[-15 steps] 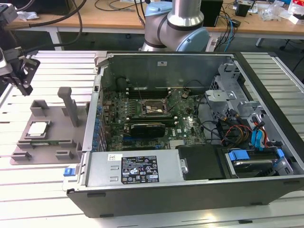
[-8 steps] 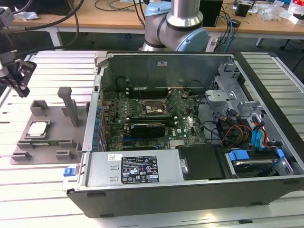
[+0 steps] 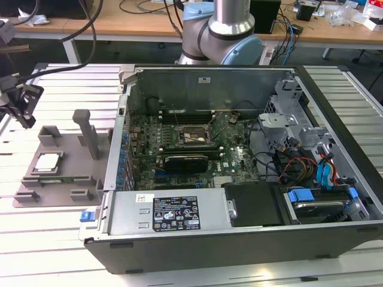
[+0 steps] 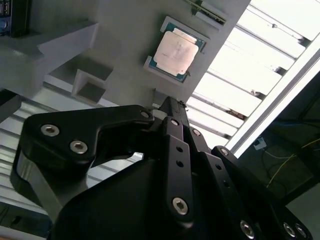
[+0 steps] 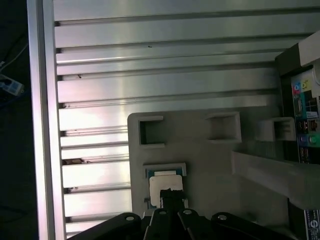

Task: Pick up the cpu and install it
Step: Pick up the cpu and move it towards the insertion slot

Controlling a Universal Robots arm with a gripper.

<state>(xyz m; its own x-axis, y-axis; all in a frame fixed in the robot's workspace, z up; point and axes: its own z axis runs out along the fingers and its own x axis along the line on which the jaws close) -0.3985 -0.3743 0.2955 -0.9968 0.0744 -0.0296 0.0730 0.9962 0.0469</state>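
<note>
Cpu [image 4: 175, 51] not yet lifted, nothing installed.
It lies flat in its nest on the grey fixture plate [image 3: 69, 170], and one of the plate's other pockets [image 5: 150, 132] seems to hold a green board. The end effector [image 5: 170, 194] hangs over the plate, near the cpu and carrying nothing; it is clenched. Beside the plate, the open computer case [image 3: 179, 251] holds the green motherboard [image 3: 236, 161] with its socket [image 3: 194, 134]. Pick-up and install are both left.
</note>
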